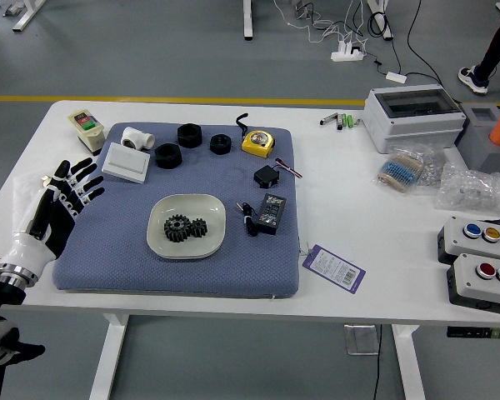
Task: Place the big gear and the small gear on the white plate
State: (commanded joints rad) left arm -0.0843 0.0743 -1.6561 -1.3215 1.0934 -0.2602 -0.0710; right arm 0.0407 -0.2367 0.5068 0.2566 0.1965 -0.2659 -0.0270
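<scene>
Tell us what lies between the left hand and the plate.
In the head view, only bare blue mat lies between the left hand and the plate.

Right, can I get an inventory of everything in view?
Table: one, white, centre
Mat: one, blue, on table
Plate: one, cream, on mat
Gears: two, black, on plate
Tape measure: one, yellow, mat's far edge
Rings: three, black, mat's far side
Pipe fitting: one, white, far left
Flat box: one, white, beside fitting
Device: one, cream, far left
Blocks: two, black, mat's right
Tool: one, dark, mat's right
Tag: one, purple, right of mat
Case: one, white, far right
Bags: several, clear, right
Button boxes: two, white, right
Power strip: one, white, floor
Person's shoes: two, black and white, top right
Left hand: one, black, left
</scene>
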